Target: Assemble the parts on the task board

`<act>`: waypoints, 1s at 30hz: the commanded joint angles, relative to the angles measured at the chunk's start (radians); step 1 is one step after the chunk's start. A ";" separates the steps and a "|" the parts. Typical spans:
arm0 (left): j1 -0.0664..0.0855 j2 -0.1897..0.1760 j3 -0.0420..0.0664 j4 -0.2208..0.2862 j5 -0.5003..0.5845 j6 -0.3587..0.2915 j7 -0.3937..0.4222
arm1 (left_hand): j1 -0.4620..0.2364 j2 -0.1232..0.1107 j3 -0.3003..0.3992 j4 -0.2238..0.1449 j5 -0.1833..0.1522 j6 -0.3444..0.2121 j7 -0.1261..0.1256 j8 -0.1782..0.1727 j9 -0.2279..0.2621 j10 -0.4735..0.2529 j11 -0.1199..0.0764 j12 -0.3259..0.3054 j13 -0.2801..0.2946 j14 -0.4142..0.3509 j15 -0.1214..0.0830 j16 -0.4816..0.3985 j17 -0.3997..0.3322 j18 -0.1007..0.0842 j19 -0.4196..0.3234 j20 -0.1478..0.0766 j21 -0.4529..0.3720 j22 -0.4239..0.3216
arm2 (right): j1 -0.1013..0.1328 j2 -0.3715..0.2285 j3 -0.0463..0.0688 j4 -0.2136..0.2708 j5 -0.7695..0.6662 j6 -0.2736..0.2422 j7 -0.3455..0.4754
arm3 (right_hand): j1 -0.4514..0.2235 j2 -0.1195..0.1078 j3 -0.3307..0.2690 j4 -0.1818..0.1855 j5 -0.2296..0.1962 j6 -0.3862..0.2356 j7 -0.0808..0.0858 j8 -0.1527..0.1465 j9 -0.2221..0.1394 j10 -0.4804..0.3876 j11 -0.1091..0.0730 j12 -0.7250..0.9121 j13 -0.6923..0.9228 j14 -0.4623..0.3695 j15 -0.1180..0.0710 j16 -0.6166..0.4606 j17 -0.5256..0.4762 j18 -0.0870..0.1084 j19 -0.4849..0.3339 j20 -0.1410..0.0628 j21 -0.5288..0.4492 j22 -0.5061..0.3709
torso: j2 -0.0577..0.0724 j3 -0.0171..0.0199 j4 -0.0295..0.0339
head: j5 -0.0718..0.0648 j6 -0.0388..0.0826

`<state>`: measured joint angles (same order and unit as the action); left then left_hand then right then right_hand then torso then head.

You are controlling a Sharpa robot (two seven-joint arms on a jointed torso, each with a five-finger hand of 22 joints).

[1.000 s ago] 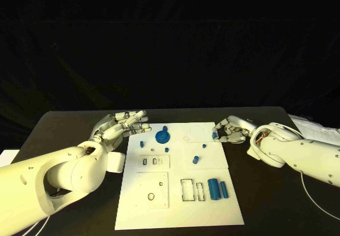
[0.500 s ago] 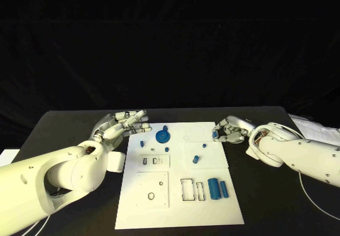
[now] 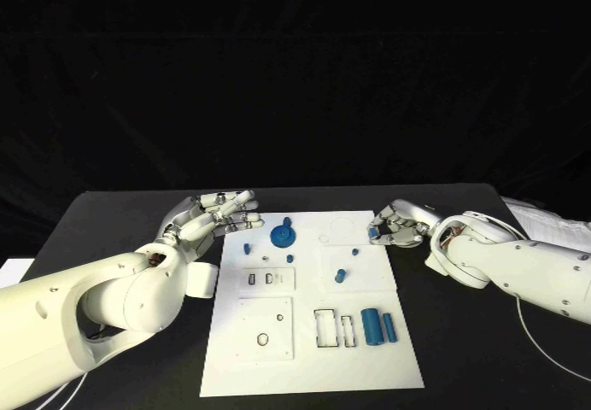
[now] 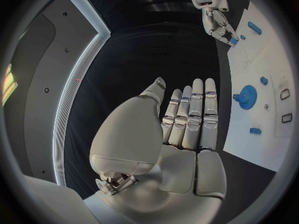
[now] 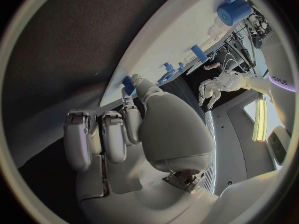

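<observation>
The white task board (image 3: 357, 359) lies mid-table. Near its far edge stands a blue gear (image 3: 283, 235) with small blue parts round it, one of them a peg (image 3: 340, 276). Two blue cylinders (image 3: 379, 328) lie near the board's right edge. My left hand (image 3: 216, 218) hovers at the board's far left corner with its fingers (image 4: 198, 114) straight, apart and holding nothing. My right hand (image 3: 396, 225) is at the board's far right edge. Its thumb and a fingertip pinch a small blue part (image 3: 373, 233), which also shows in the right wrist view (image 5: 127, 83). The other fingers (image 5: 93, 139) are curled.
Rumpled white cloth lies at the table's right edge. A pale object (image 3: 13, 272) sits off the table's left side. Outlined slots and holes (image 3: 330, 329) mark the near half of the board. Black tabletop (image 3: 111, 222) surrounds the board.
My right hand has crept slightly toward the far edge with the small blue part at its fingertips. The left hand has barely moved.
</observation>
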<state>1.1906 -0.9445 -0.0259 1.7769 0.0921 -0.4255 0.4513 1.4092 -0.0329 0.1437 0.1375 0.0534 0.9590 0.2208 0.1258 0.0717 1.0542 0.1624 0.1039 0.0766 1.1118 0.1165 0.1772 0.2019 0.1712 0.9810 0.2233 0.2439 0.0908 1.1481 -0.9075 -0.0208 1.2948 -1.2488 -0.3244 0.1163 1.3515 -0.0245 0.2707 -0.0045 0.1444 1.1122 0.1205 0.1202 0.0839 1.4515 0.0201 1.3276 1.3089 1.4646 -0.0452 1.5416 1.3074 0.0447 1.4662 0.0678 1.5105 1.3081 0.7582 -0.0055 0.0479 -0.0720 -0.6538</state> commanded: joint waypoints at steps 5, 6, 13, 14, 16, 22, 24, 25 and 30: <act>0.000 0.002 0.001 0.001 0.001 0.018 0.006 | -0.002 0.010 -0.002 -0.006 -0.001 0.005 -0.003 -0.004 0.000 0.006 0.001 -0.006 -0.001 0.007 -0.001 -0.005 0.001 0.012 0.007 0.002 -0.006 -0.001 | 0.007 0.000 0.001 0.027 0.002 -0.061 -0.017 | -0.001 0.028 0.007 0.002 -0.010 0.042 -0.030 0.019 0.010 -0.001 -0.009 0.002 0.086 0.093 -0.010 0.003 0.203 -0.015 0.039 -0.013 0.003 0.123 | -0.001 -0.0009 0.0022 | -0.001 -0.001; 0.000 0.002 0.001 0.000 0.001 0.018 0.006 | -0.002 0.010 -0.002 -0.006 -0.001 0.005 -0.003 -0.004 0.000 0.006 0.001 -0.006 -0.001 0.007 -0.001 -0.005 0.001 0.012 0.007 0.002 -0.006 -0.001 | 0.011 0.000 0.001 0.035 0.007 -0.065 -0.023 | -0.004 0.027 0.006 0.003 -0.011 0.042 -0.030 0.019 0.010 -0.002 -0.010 0.000 0.085 0.093 -0.010 0.003 0.203 -0.015 0.039 -0.013 0.003 0.122 | -0.001 -0.0009 0.0016 | 0.001 -0.001; 0.000 0.002 0.001 -0.002 0.001 0.019 0.006 | -0.002 0.010 -0.002 -0.006 -0.001 0.005 -0.003 -0.004 0.000 0.006 0.001 -0.006 -0.001 0.007 -0.001 -0.005 0.001 0.012 0.007 0.002 -0.006 -0.001 | 0.041 0.008 0.002 0.134 0.034 -0.081 -0.110 | -0.021 0.030 0.007 0.011 -0.013 0.037 -0.030 0.017 0.009 -0.006 -0.010 -0.011 0.079 0.093 -0.012 0.001 0.200 -0.014 0.038 -0.016 0.002 0.119 | -0.002 -0.0024 0.0005 | 0.004 -0.001; 0.000 0.002 0.001 -0.003 0.001 0.019 0.006 | -0.002 0.010 -0.002 -0.006 -0.001 0.005 -0.003 -0.004 0.000 0.006 0.001 -0.006 -0.001 0.007 -0.001 -0.005 0.001 0.012 0.007 0.002 -0.006 -0.001 | 0.043 0.012 0.002 0.146 0.033 -0.082 -0.122 | -0.022 0.031 0.008 0.011 -0.013 0.036 -0.030 0.016 0.009 -0.007 -0.010 -0.012 0.077 0.092 -0.012 0.001 0.199 -0.014 0.038 -0.016 0.001 0.119 | -0.002 -0.0028 0.0007 | 0.005 -0.003; 0.000 0.002 0.001 -0.004 0.001 0.019 0.006 | -0.002 0.010 -0.002 -0.006 -0.001 0.005 -0.003 -0.004 0.000 0.006 0.001 -0.006 -0.001 0.007 -0.001 -0.005 0.001 0.012 0.007 0.002 -0.006 -0.001 | 0.047 0.026 0.002 0.175 0.026 -0.083 -0.153 | -0.023 0.032 0.009 0.011 -0.013 0.035 -0.030 0.016 0.008 -0.008 -0.010 -0.016 0.075 0.092 -0.012 0.000 0.197 -0.014 0.038 -0.016 0.001 0.118 | -0.003 -0.0029 0.0026 | 0.006 -0.004; 0.000 0.001 0.001 -0.009 0.003 0.020 0.007 | -0.002 0.010 -0.002 -0.006 -0.001 0.005 -0.003 -0.004 0.000 0.006 0.001 -0.006 -0.001 0.007 -0.001 -0.005 0.001 0.012 0.007 0.002 -0.006 -0.001 | 0.043 0.092 0.001 0.245 -0.038 -0.080 -0.243 | -0.025 0.035 0.015 0.009 -0.009 0.029 -0.029 0.012 0.007 -0.012 -0.010 -0.023 0.071 0.091 -0.012 -0.003 0.192 -0.013 0.036 -0.017 -0.001 0.115 | -0.005 -0.0057 0.0074 | 0.024 -0.016; 0.000 0.001 0.001 -0.011 0.003 0.020 0.007 | -0.002 0.011 -0.002 -0.007 -0.001 0.005 -0.002 -0.005 0.000 0.007 0.001 -0.007 -0.001 0.007 -0.002 -0.006 0.002 0.012 0.007 0.002 -0.006 -0.002 | 0.037 0.115 0.000 0.260 -0.067 -0.079 -0.267 | -0.026 0.035 0.017 0.008 -0.004 0.027 -0.028 0.011 0.006 -0.014 -0.009 -0.027 0.068 0.090 -0.012 -0.004 0.190 -0.013 0.035 -0.017 -0.002 0.113 | -0.005 -0.0055 0.0060 | 0.032 -0.018; 0.000 0.001 0.001 -0.012 0.004 0.021 0.008 | -0.002 0.011 -0.002 -0.007 -0.001 0.005 -0.002 -0.005 0.000 0.007 0.001 -0.007 -0.001 0.007 -0.002 -0.006 0.002 0.012 0.007 0.002 -0.006 -0.002 | 0.033 0.126 -0.001 0.267 -0.081 -0.078 -0.278 | -0.026 0.035 0.017 0.008 -0.004 0.026 -0.028 0.011 0.006 -0.014 -0.009 -0.028 0.068 0.090 -0.012 -0.004 0.189 -0.013 0.035 -0.017 -0.002 0.112 | -0.005 -0.0055 0.0053 | 0.035 -0.020; 0.000 0.002 0.001 -0.018 0.005 0.021 0.009 | -0.002 0.011 -0.002 -0.007 -0.001 0.005 -0.002 -0.005 0.000 0.007 0.001 -0.007 -0.001 0.007 -0.002 -0.006 0.002 0.012 0.007 0.002 -0.006 -0.002 | 0.012 0.182 -0.006 0.285 -0.143 -0.067 -0.324 | -0.029 0.035 0.018 0.008 0.000 0.025 -0.027 0.010 0.006 -0.016 -0.008 -0.033 0.065 0.089 -0.011 -0.006 0.185 -0.012 0.033 -0.017 -0.004 0.108 | -0.005 -0.0077 0.0060 | 0.047 -0.031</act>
<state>1.1905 -0.9443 -0.0259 1.7584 0.0930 -0.4248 0.4509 1.4092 -0.0328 0.1409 0.1348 0.0534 0.9590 0.2208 0.1258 0.0717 1.0541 0.1624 0.0999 0.0766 1.1118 0.1165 0.1772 0.2034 0.1711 0.9810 0.2234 0.2439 0.0901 1.1640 -0.7324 -0.0267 1.5759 -1.3093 -0.3995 -0.1355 1.3229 0.0041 0.2818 0.0045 0.1395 1.1121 0.1204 0.1202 0.0841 1.4430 0.0122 1.2979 1.3125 1.4648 -0.0519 1.5415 1.3080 0.0447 1.4660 0.0610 1.5105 1.3077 0.7536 -0.0116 0.0533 -0.0314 -0.6797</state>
